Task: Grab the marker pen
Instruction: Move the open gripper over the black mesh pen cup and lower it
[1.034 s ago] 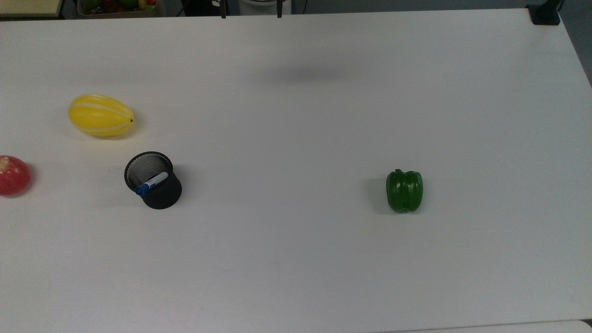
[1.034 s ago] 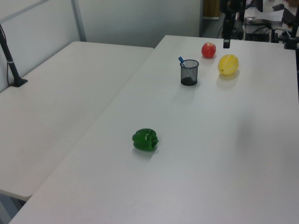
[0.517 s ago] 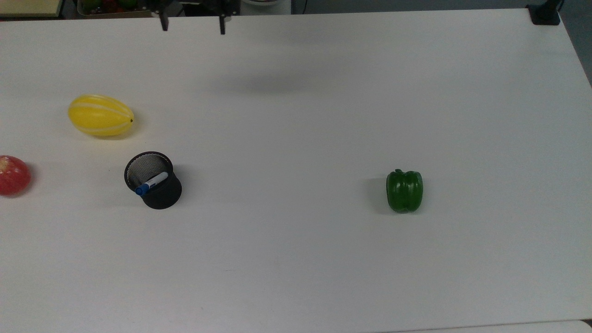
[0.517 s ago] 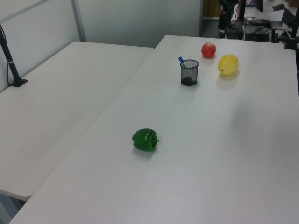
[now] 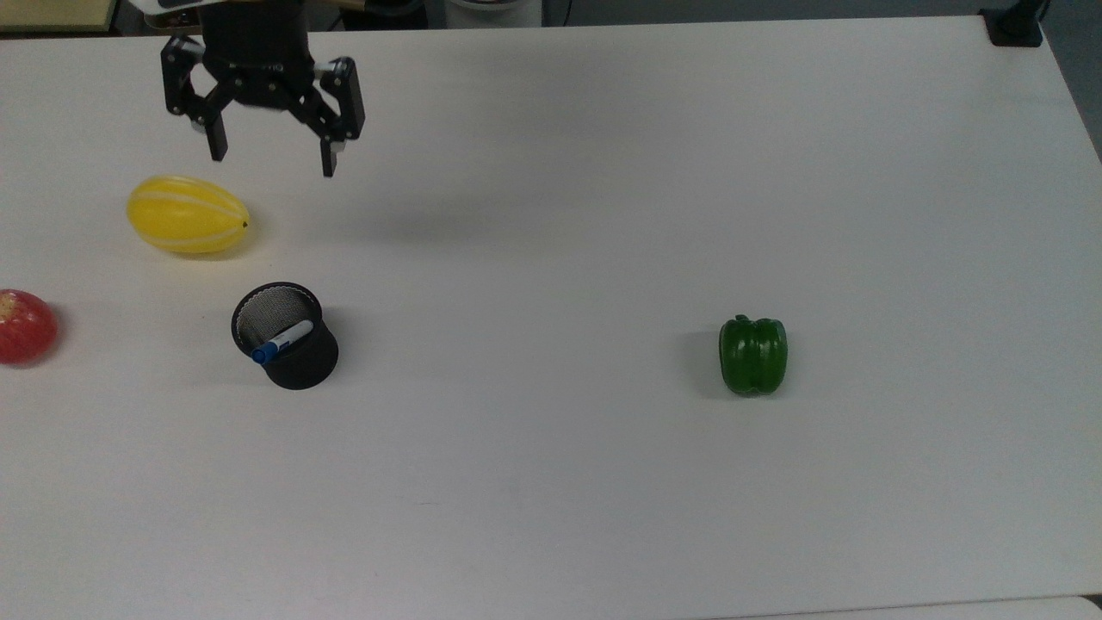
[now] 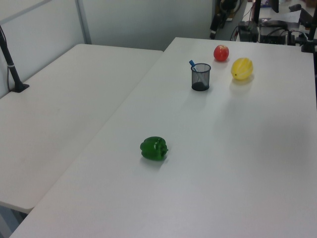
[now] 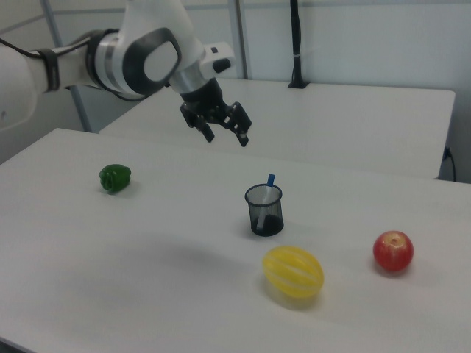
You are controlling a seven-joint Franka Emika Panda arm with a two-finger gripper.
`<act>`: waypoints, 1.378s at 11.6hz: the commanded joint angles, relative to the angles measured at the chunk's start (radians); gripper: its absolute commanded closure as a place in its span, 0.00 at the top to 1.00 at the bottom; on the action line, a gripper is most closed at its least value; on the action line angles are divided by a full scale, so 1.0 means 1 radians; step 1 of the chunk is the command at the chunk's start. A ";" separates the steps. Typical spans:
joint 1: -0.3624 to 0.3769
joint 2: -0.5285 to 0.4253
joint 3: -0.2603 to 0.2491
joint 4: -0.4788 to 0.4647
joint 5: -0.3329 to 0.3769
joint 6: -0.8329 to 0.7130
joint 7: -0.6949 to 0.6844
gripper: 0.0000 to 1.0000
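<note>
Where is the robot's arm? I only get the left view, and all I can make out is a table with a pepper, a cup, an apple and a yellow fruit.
Observer: The top view shows the end effector near the table's far edge, just beyond the yellow melon and apart from it.
Operator: Is it holding anything?
Observer: No. In the right view its fingers stand wide apart with nothing between them.
Operator: What is the blue tip poking out of the cup?
Observer: The top view looks into the black mesh cup: it is the marker pen, white barrel, blue cap, leaning on the rim.
</note>
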 commanded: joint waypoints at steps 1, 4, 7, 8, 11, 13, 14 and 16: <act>-0.019 0.114 -0.001 0.023 0.000 0.201 0.054 1.00; -0.019 0.215 -0.001 0.021 0.001 0.373 0.054 1.00; -0.021 0.283 -0.001 0.017 0.006 0.505 0.073 0.94; -0.022 0.300 -0.001 0.017 0.003 0.530 0.086 0.92; -0.035 0.302 0.001 -0.003 -0.002 0.538 0.087 0.68; -0.047 0.312 -0.001 -0.008 -0.002 0.538 0.087 0.55; -0.045 0.321 -0.001 -0.008 -0.002 0.538 0.087 0.50; -0.047 0.322 -0.001 -0.009 -0.002 0.538 0.087 0.35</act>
